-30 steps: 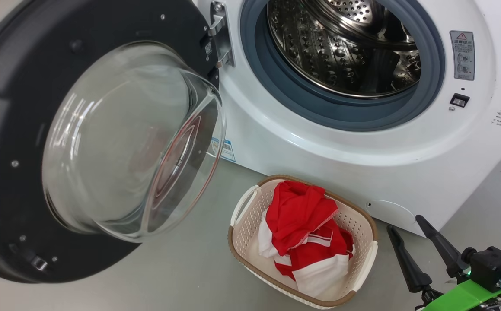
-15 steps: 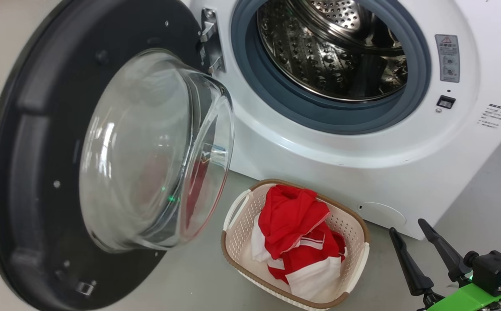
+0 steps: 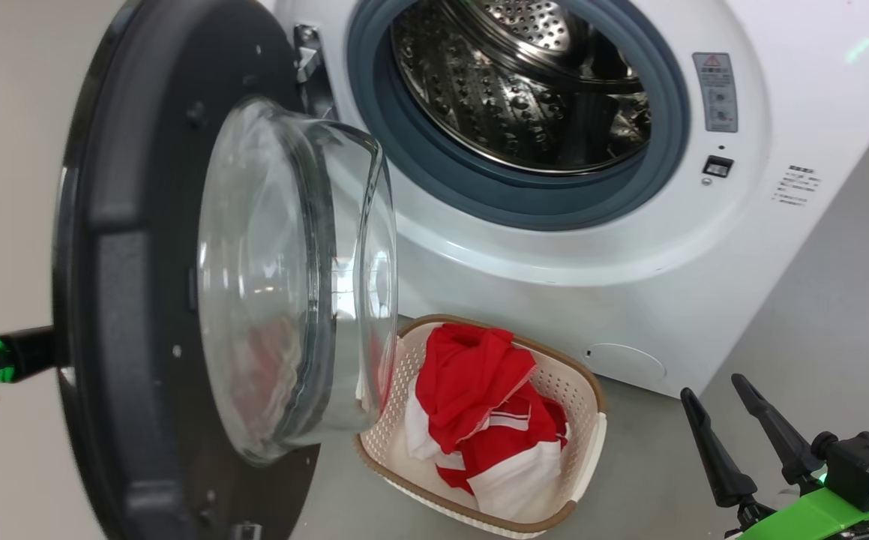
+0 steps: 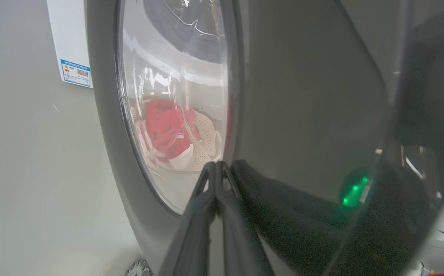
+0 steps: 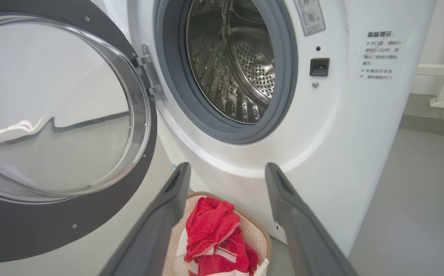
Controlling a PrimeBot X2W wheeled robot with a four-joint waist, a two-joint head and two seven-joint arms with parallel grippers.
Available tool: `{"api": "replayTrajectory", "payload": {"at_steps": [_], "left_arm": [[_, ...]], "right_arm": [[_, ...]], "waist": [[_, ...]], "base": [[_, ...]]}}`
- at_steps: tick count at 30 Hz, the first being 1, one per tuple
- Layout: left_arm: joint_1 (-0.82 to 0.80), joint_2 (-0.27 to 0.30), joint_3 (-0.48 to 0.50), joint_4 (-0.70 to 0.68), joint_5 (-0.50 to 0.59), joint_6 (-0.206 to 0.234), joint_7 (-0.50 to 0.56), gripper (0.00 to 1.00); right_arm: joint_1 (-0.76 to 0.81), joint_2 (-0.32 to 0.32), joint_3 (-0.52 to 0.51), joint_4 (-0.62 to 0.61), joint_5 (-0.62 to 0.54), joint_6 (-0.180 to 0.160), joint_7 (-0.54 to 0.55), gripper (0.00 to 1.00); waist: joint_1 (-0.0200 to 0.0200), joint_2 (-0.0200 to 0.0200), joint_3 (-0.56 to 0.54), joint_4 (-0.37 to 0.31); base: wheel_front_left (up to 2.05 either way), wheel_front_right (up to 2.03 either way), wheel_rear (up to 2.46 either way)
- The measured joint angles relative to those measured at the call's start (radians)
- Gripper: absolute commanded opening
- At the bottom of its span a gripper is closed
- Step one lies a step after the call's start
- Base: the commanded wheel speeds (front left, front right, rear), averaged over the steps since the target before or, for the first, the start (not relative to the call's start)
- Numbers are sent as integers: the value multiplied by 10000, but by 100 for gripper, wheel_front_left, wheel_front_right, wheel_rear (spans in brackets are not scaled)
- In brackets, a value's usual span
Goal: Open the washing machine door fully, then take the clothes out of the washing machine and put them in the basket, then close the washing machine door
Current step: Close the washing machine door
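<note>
steadily push the washing machine door [image 3: 127,300] shut with left gripper [image 4: 216,166], fingers pressed together; leave right gripper [image 3: 711,388], fingers spread, near right, clear.

A big white boxy front-loading washing machine [image 3: 554,255] spans 12 to 3 o'clock in the head view. Its large round door [image 3: 127,300], a glossy black rim around a bulging clear glass bowl, stands swung out at 9 o'clock. At 6 o'clock, a small cream perforated plastic basket [image 3: 573,390] holds heaped red garments [image 3: 471,382] with white bands.
</note>
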Motion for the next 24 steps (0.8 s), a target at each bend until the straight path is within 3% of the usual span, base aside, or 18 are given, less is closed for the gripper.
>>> {"api": "replayTrajectory", "payload": {"at_steps": [13,24], "left_arm": [[3,-370,-1116,-859,-234,0,-905,0],[-13,-754,-2057,-978,357,0,-2767,0]], "right_arm": [[-1,153,-196,-132,-17,0,0,100],[-1,161,-247,-205,-73,0,0,100]], "waist": [[0,0,-77,-888],[1,0,-122,-1728]], "base": [[0,0,0],[0,0,0]]}}
